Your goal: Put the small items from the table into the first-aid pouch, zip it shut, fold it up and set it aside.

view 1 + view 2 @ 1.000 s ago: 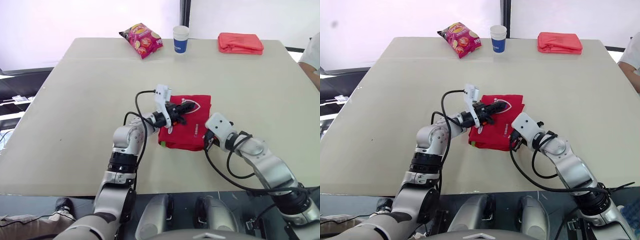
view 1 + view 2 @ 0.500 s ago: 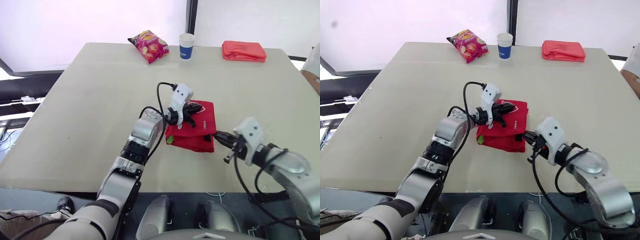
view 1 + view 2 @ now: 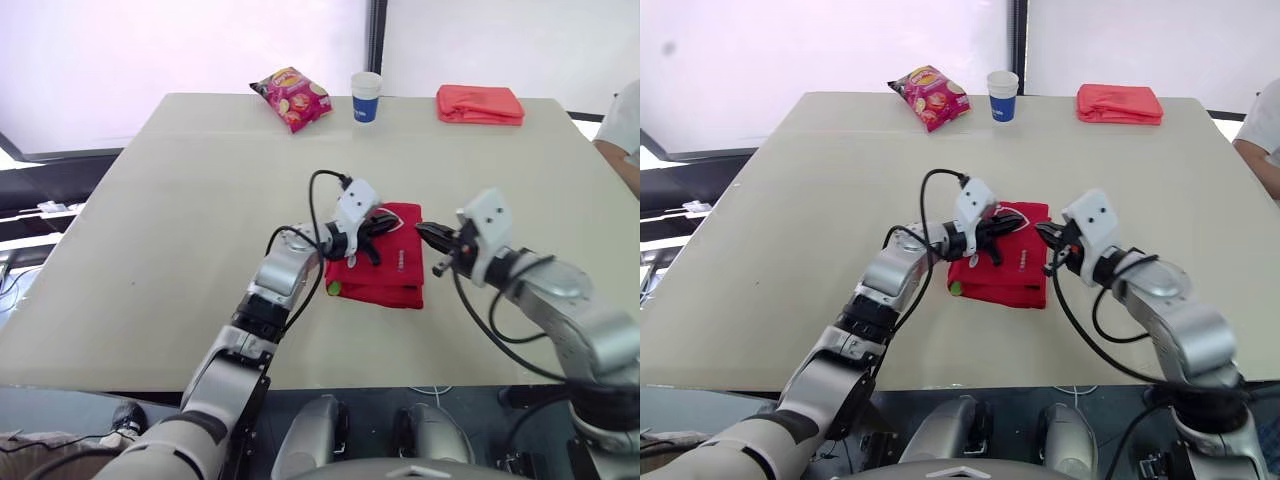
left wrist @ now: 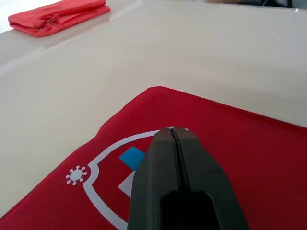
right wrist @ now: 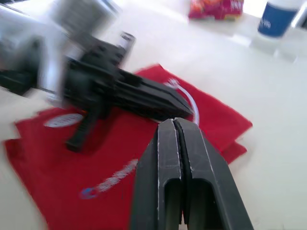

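- Head views: the first-aid pouch (image 3: 385,265) lies folded at frame centre on the worktop (image 3: 170,200). My left claw (image 3: 383,222) sits over its upper half. My right claw (image 3: 421,230) hovers just off its upper right corner. There's a small green bit (image 3: 333,290) at the pouch's lower left edge; inside or beside, can't tell.
- Left wrist view: left claw fingers are pressed together with nothing visible between them, tip over the white emblem (image 4: 76,175).
- Right wrist view: right claw is also closed and empty, aimed at the left claw above the pouch.
- Handling, my guess: light, soft and limp, and the layers may flop open. I'd pinch through all layers at the folded edge, not the top flap.
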Tool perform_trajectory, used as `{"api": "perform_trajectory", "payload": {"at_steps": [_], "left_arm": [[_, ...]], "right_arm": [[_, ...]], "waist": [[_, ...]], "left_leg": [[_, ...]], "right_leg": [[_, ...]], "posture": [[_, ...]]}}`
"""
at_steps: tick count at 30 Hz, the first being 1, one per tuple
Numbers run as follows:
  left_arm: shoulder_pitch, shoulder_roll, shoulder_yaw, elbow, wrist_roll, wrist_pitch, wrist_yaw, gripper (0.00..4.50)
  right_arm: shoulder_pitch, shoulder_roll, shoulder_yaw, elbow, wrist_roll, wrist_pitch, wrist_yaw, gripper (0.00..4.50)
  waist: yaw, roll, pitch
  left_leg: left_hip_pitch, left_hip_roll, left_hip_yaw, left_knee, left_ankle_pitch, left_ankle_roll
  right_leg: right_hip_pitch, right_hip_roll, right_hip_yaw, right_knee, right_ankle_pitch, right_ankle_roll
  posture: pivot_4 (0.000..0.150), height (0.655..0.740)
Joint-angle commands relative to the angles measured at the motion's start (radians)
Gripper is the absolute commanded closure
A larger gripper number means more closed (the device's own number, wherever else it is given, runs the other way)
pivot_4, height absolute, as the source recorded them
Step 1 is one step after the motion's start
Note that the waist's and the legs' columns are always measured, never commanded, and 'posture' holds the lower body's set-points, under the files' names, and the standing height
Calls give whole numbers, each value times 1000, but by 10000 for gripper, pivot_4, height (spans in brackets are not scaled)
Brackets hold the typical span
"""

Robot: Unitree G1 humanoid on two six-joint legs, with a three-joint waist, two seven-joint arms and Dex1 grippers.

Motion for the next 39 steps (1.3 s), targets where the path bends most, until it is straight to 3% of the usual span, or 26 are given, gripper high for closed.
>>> {"api": "perform_trajectory", "payload": {"at_steps": [1,9,13,14,15,17,18,21,22,23,24,26,27,28,35,39], "left_arm": [[53,26,49,-57,-78,105,-46,44801],[124,209,181,-280,-259,220,-196,44801],[177,312,229,-347,-310,229,-275,44801],[186,332,240,-359,-324,228,-293,45000],[193,343,245,-371,-332,228,-301,45000],[210,390,283,-401,-377,244,-341,40862],[223,426,305,-415,-393,246,-367,38157],[256,499,346,-447,-434,259,-411,25680],[267,518,357,-463,-450,266,-424,20093],[277,531,364,-476,-463,271,-430,20093],[285,537,367,-486,-469,272,-430,13353],[300,552,375,-496,-480,272,-435,6112],[307,560,382,-507,-489,274,-438,1600],[310,565,389,-516,-502,282,-436,745],[325,570,393,-548,-531,293,-403,745],[336,548,401,-568,-551,307,-350,745]], "right_arm": [[-7,-12,96,71,-60,-31,11,45000],[29,18,211,201,-100,-86,57,45000],[32,58,63,156,-7,-40,48,45000],[32,66,10,123,41,-11,56,41078],[36,68,-26,100,74,7,64,39955],[29,69,-161,9,212,113,75,36353],[6,76,-244,-34,304,191,63,30256],[-71,101,-384,-74,479,369,2,18407],[-100,116,-407,-64,518,424,-20,12694],[-120,126,-427,-57,549,468,-38,12694],[-134,139,-440,-46,564,502,-61,5592],[-149,155,-439,1,551,550,-107,0],[-160,164,-440,45,540,564,-125,0],[-173,178,-455,83,540,590,-143,0],[-225,206,-494,300,507,692,-185,0],[-274,322,-573,368,550,739,-200,0]], "waist": [[-3,1,1],[-19,2,5],[-20,2,8],[-19,2,8],[-18,1,11],[-16,4,21],[-16,4,24],[-17,6,33],[-20,6,33],[-22,6,33],[-22,6,33],[-17,6,33],[-15,6,33],[-16,6,34],[-15,6,35],[-24,6,35]], "left_leg": [[-1,0,0,0,0,0],[-1,0,0,0,0,-1],[-1,0,0,0,0,-1],[-1,0,0,-1,0,-1],[-1,0,0,-1,0,-1],[-2,0,0,-1,0,-2],[-2,0,0,-1,0,-2],[-5,0,0,-2,1,-3],[-5,0,0,-2,1,-3],[-5,0,0,-3,1,-3],[-5,0,1,-4,1,-4],[-4,0,1,-7,2,-5],[-4,-1,1,-7,2,-5],[-5,-1,1,-7,2,-5],[-4,-1,7,-7,2,-5],[-4,-1,8,-9,3,-5]], "right_leg": [[-1,0,0,0,1,-1],[-1,1,0,0,-1,2],[-2,1,0,0,-2,2],[-2,1,0,0,-2,2],[-2,1,0,0,-2,2],[-2,0,0,0,-2,2],[-3,0,0,0,-2,2],[-6,0,0,0,1,-1],[-6,0,0,0,1,-1],[-7,0,0,0,1,-1],[-7,0,0,0,1,-1],[-7,0,0,0,1,-1],[-7,0,0,0,1,-2],[-7,0,0,0,1,-2],[-9,0,4,1,1,0],[-9,1,6,2,0,0]], "posture": [[1500,7400],[1500,7400],[1500,7400],[1500,7400],[1500,7400],[1500,7400],[1500,7400],[1500,7400],[1500,7400],[1500,7400],[1500,7400],[1500,7400],[1500,7400],[1500,7400],[1500,7400],[1500,7400]]}}
